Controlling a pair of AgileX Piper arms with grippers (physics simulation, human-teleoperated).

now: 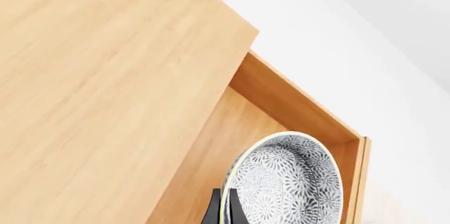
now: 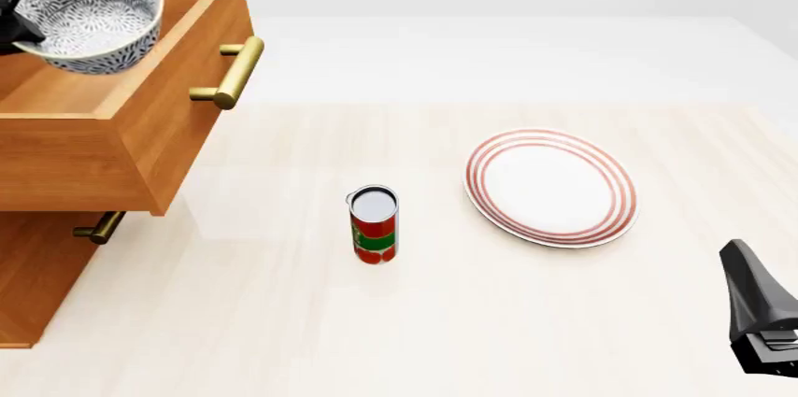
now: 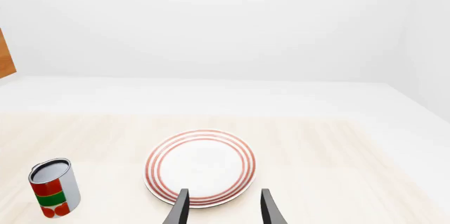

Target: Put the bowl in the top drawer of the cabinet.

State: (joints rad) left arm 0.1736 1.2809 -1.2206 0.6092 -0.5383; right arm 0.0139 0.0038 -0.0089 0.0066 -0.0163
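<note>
The bowl point(image 2: 93, 16) was held up over the open top drawer point(image 2: 175, 126) of the cabinet point(image 2: 37, 276), tilted, with its patterned hollow turned towards the front camera. It was gripped at the rim: in the left wrist view the left gripper point(image 1: 223, 209) was seen closed on the bowl's edge, one dark finger inside the wall and one outside. Whether the base had touched the drawer floor could not be told; it appeared to hang clear of it.

The bowl was judged to be rigid glazed ceramic, moderately heavy for its size, smooth and therefore slippery, and liable to chip if dropped. A pinch across the rim was thought the only practical hold, since the body was too wide for the jaws to span. Because that hold sat at one edge, the weight was expected to lever against the fingers and tip the bowl, as the tilt suggested, so a low, gentle release was judged advisable.

The right gripper point(image 3: 223, 208) was idle near the red-ringed plate point(image 2: 551, 187), its fingers parted and empty. A can point(image 2: 373, 224) stood upright beside the plate.
</note>
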